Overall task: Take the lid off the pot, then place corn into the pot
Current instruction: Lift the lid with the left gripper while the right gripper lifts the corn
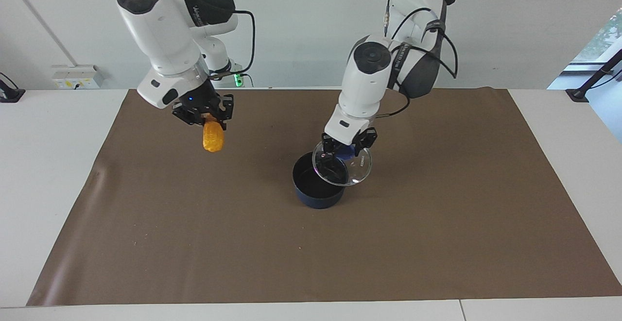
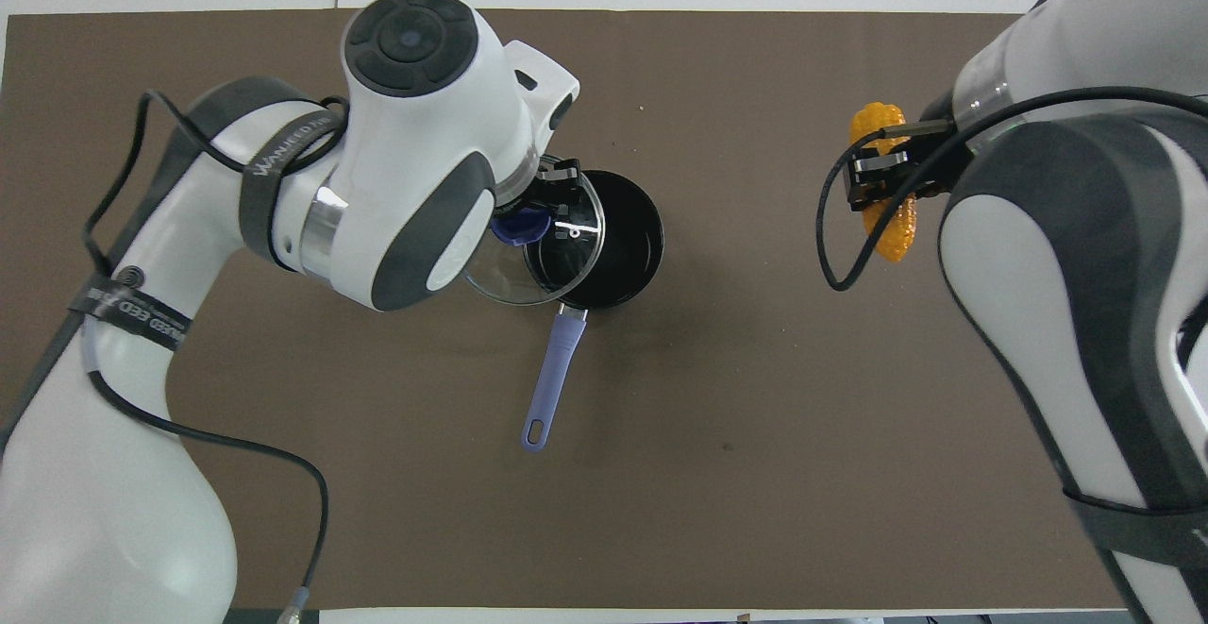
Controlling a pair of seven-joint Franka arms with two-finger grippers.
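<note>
The dark blue pot (image 1: 317, 198) stands open in the middle of the brown mat, and its black inside shows in the overhead view (image 2: 630, 227). Its long blue handle (image 2: 552, 379) points toward the robots. My left gripper (image 1: 346, 152) is shut on the blue knob (image 2: 522, 226) of the glass lid (image 1: 358, 168). It holds the lid tilted in the air, over the pot's edge toward the left arm's end (image 2: 510, 275). My right gripper (image 1: 209, 116) is shut on the yellow-orange corn (image 1: 213, 139). The corn hangs over the mat toward the right arm's end (image 2: 897, 227).
The brown mat (image 1: 437, 243) covers most of the white table (image 1: 43, 165). Wall sockets (image 1: 75, 76) sit at the table's edge toward the right arm's end.
</note>
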